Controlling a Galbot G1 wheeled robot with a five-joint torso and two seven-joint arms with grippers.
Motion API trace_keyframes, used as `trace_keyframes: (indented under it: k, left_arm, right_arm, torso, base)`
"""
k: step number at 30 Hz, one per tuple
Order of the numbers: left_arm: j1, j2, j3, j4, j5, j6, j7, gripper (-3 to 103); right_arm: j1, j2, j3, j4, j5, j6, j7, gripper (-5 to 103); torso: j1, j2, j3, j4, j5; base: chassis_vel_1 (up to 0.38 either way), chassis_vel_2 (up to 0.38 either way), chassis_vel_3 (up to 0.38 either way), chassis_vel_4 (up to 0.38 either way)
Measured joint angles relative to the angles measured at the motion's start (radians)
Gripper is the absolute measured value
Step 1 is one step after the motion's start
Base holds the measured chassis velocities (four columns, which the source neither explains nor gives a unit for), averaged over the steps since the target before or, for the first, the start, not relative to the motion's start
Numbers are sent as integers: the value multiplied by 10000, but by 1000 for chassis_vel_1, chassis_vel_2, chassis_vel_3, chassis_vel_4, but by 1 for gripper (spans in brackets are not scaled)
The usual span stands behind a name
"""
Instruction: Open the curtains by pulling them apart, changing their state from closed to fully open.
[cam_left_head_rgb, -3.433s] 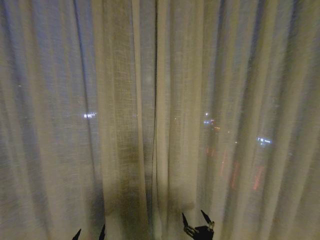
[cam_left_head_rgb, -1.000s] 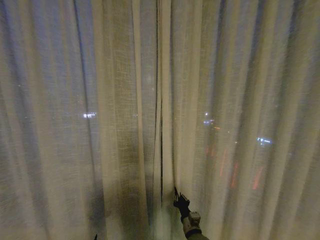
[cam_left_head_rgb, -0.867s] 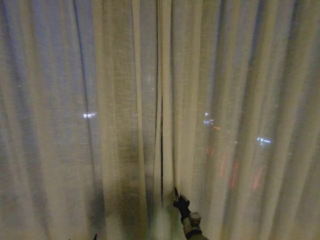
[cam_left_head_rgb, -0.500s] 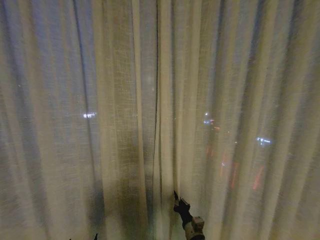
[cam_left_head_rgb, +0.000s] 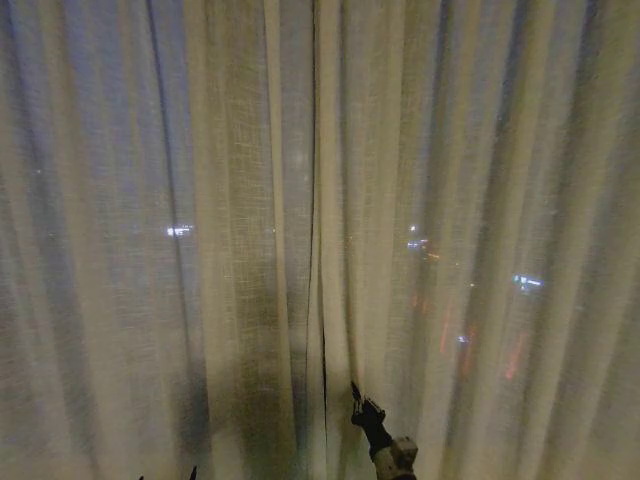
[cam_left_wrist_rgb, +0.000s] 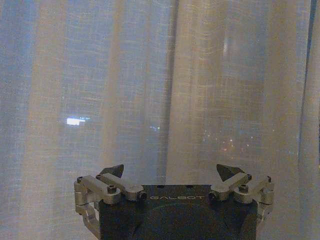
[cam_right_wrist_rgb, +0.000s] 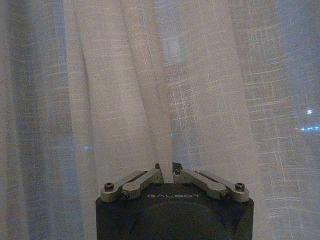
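Hanging vertically, the curtains (cam_left_head_rgb: 250, 250) stay pinched by right gripper (cam_right_wrist_rgb: 172, 173).

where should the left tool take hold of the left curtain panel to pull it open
Best on the left curtain panel's inner edge fold beside the centre seam, approached straight on from the room side. The pleats hang vertically, so fingers closing sideways can pinch one fold, as the right tool has on the right panel. The left tool is open, facing the fabric.
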Motion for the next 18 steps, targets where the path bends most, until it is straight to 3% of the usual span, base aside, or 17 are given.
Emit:
trace_keyframes:
  k: [11,18]
  left_arm:
    - [52,-5,54,-89,47,-48,9,100]
    - [31,-12,94,-89,76,-48,12,100]
  right_arm:
    - [-167,0,155,217,148,10,-49,0]
    - [-272,1,287,285,143,24,-228,0]
  torso:
    - [0,0,0,0,0]
    - [0,0,0,1,-1]
  base:
    - [-4,-6,5,4]
    - [-90,-91,91,105]
